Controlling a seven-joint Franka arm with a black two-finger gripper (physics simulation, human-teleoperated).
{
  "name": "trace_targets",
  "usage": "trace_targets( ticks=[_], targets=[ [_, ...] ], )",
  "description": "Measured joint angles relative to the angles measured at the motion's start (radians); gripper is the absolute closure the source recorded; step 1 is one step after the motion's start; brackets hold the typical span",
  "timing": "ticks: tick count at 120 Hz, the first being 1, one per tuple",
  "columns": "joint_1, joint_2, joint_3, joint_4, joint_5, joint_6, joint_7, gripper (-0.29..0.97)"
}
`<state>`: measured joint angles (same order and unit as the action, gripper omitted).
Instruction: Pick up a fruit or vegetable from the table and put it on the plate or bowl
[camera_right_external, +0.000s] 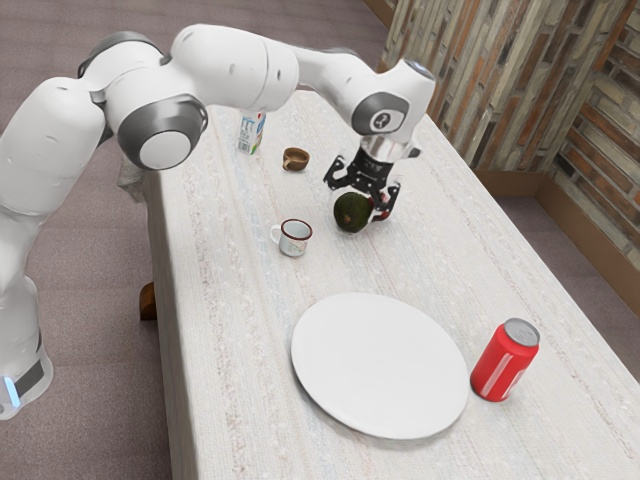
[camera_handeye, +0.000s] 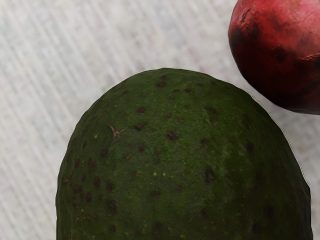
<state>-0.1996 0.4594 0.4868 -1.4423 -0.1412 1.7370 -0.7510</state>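
Dark green avocado (camera_right_external: 351, 213): directly under the claw (camera_right_external: 362, 200), low at the table (camera_right_external: 220, 330). In the wrist view its pebbled, brown-flecked skin (camera_handeye: 180, 160) sits close below the hand. It is not on the plate.
Claw state: down over the avocado. I cannot tell whether it is spread about the fruit or pinching it.
Red fruit (camera_handeye: 280, 50): just beside the avocado, with a thin strip of table between them.
Plate (camera_right_external: 380, 365): white and bare, well apart from the claw, toward the table's near edge.
Handling, as I judge it: firm and fairly heavy for its bulk. The skin looks rough enough to hold without much slip, but the egg shape will tend to squirt out toward its narrow end.
Where to take hold: across the widest part of the belly, with a moderate squeeze, since ripe flesh bruises under a hard one.
Risk: the red fruit sits close enough to be nudged and rolled as the avocado comes up.
Carton (camera_right_external: 251, 132): behind the claw, near the arm. It has blue and green print, too small to read.
Can (camera_right_external: 505, 360): red, beyond the plate from the claw. No brand can be read.
Mug (camera_right_external: 293, 237): white with a dark rim, near the claw on the arm's side. No lettering can be made out.
Small brown bowl (camera_right_external: 295, 158): behind the claw, beside the carton, unmarked.
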Motion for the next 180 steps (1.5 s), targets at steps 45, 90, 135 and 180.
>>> trace_targets(
  ticks=[45,90,135,180],
  targets=[
    [0.001,0.001,-0.002,-0.022,0.001,0.068,0.000,0.00],
    [0.002,0.003,-0.002,-0.047,0.001,0.122,0.005,0.00],
    [0.003,0.003,-0.002,-0.055,0.008,0.148,0.029,0.33],
    [0.003,0.000,-0.003,-0.054,0.036,0.147,0.069,0.45]
  ],
)
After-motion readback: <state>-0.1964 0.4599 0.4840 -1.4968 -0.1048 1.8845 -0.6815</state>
